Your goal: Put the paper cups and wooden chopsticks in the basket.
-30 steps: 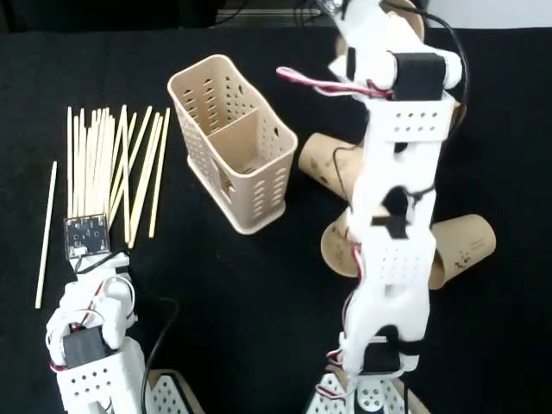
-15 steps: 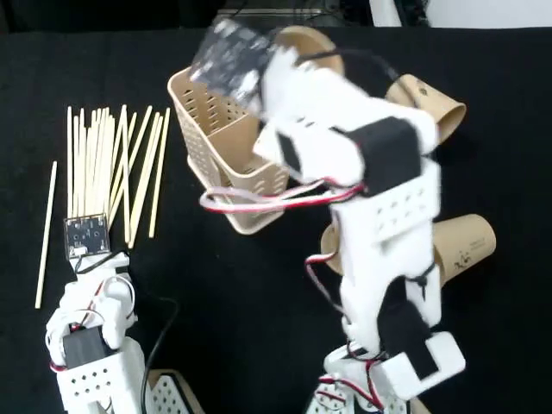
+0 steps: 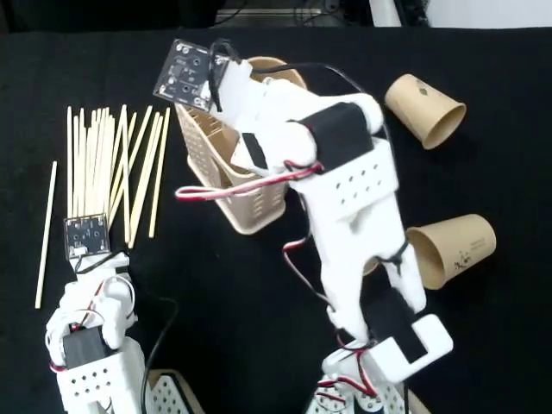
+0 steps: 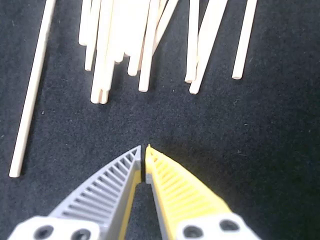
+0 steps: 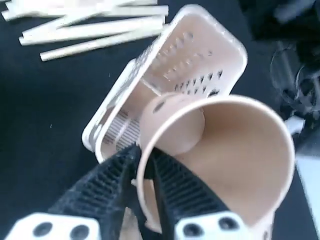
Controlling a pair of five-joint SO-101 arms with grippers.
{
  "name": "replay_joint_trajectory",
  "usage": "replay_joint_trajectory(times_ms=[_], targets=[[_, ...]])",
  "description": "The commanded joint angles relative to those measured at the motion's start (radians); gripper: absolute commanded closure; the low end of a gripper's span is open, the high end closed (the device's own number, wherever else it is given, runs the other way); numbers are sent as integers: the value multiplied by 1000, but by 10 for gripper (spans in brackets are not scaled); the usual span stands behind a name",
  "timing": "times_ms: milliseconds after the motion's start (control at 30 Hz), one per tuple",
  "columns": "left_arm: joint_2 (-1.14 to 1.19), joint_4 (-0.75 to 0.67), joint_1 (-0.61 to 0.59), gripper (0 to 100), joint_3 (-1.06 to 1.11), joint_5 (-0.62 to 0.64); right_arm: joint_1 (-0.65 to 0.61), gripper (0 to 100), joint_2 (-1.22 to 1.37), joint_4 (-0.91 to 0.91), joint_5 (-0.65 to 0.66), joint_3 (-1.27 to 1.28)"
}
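Pinching the wall of a paper cup (image 5: 225, 150) with the right gripper (image 5: 142, 152), one black finger sitting inside the rim and the other outside. Holding that cup tilted, mouth toward the wrist camera, over the far end of the beige slotted basket (image 3: 254, 211); not possible to tell whether the two are touching. Showing the basket upright near the middle of the black tablecloth (image 3: 216, 293), with a divider splitting it into two compartments.

Resting the left gripper (image 4: 144, 148) low over the cloth, grey and yellow jaws pressed together on nothing, just short of the near ends of the wooden chopsticks (image 4: 145, 45). Lying in a loose bundle on the cloth left of the basket, with a single chopstick (image 3: 45, 233) apart on the outer side.

Lying on their sides on the right of the cloth: a far cup (image 3: 424, 108) near the back edge and a near cup (image 3: 450, 248) beside the right arm, well apart.

Trailing beyond the table's back edge, dark cables (image 3: 259, 12), with a pale surface (image 3: 492, 10) showing at the far right corner.
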Motion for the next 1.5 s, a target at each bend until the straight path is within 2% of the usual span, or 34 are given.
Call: replay_joint_trajectory(times_ms=[0, 300, 533, 700, 900, 967, 1133, 1200, 1333, 1467], targets=[[-2, 3, -7, 970, 18, 0, -8, 987, 7, 32, 3, 33], [-2, 3, -7, 970, 18, 0, 21, 986, -5, 34, 5, 117], [-2, 3, -7, 970, 18, 0, 25, 985, -102, 34, 3, 124], [-2, 3, -7, 970, 18, 0, 25, 986, -156, 35, -2, 216], [-2, 3, -7, 970, 18, 0, 25, 982, -159, 34, -41, 249], [-2, 3, -7, 970, 18, 0, 25, 938, -165, 34, -37, 248], [-2, 3, -7, 970, 18, 0, 20, 713, -165, 28, -2, 159], [-2, 3, -7, 970, 18, 0, 9, 665, -163, 26, 26, 111], [-2, 3, -7, 970, 18, 0, -21, 707, -157, 12, 34, 76], [-2, 3, -7, 970, 18, 0, -29, 799, -156, -43, 29, 81]])
